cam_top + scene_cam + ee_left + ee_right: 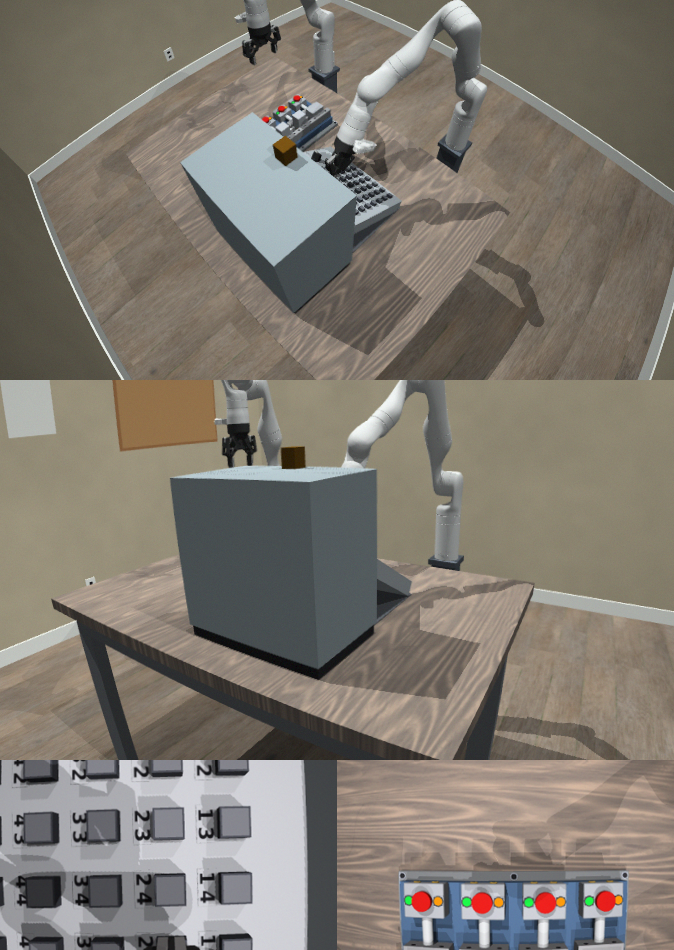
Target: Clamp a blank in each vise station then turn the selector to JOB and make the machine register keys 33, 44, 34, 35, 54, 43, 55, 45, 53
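A wood-grain table (440, 245) (125, 595) (443, 815) carries everything, with the grey-blue cabinet (265, 195) (250, 555) the biggest thing standing on it.

The left arm (400, 65) (377, 427) rises on the keyed side of the cabinet, elbow arched high, forearm slanting down so that its gripper (332, 169) (171, 943) points at the keys close by the cabinet. That claw is clenched, with nothing in its grasp. The right arm (257, 12) (237, 410) reaches beyond the cabinet, wrist vertical, and its claw (263, 56) (240, 464) hangs fingers downward, spread wide and released.

The sloping key panel (392, 206) (395, 577) (275, 853) juts from the cabinet's front. The blue vise bench (317, 127) (515, 921) stands near the cabinet, past one end of the panel; whether each station has a blank properly seated, I cannot tell. The amber lamp (285, 151) (293, 457) sits on top of the cabinet, looking dark brownish.

On the bench, four red knobs (482, 902) each sit between a green spot (466, 902) and an orange spot (499, 902).

Smallest are the square keys (168, 824) on the cabinet's panel. Readable labels run 43, 33, 23, 13, then 44, 34, 24, 14. The clenched fingertips overlap the next row, in the column of 23 and 24; its label is cut off, and contact cannot be told.
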You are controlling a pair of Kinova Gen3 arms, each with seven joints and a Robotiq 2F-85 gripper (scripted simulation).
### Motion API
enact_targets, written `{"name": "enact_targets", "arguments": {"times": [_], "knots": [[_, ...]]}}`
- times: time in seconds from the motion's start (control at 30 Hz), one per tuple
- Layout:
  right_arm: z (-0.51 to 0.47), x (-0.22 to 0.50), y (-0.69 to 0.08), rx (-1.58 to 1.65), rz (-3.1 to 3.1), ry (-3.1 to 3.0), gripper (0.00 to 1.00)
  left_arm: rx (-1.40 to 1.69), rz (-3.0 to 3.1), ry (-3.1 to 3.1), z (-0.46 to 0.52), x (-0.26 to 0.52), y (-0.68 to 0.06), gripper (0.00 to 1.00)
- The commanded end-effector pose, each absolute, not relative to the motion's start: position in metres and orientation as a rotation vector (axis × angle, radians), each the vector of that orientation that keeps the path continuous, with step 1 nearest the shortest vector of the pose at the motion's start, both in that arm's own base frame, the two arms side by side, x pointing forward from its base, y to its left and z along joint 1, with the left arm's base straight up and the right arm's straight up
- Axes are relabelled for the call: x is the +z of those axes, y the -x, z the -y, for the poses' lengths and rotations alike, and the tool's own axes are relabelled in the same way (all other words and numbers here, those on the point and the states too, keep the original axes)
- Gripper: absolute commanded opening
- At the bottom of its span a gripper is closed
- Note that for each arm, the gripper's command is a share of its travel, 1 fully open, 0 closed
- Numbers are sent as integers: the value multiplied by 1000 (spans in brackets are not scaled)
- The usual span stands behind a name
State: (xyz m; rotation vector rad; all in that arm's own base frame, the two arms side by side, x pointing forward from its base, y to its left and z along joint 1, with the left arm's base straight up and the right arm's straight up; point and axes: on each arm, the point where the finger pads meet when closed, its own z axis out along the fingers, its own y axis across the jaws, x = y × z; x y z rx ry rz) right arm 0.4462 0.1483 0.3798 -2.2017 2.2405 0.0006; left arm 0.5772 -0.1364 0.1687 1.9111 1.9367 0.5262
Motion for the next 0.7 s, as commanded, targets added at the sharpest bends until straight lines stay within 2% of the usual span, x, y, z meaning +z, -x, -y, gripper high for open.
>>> {"name": "enact_targets", "arguments": {"times": [0.0,0.67], "knots": [[-148,380,-446,-1,-2239,2201,1000,528,-1935,-1910,137,169,-578,99],[-148,380,-446,-1,-2239,2201,1000,528,-1935,-1910,137,170,-577,99]]}}
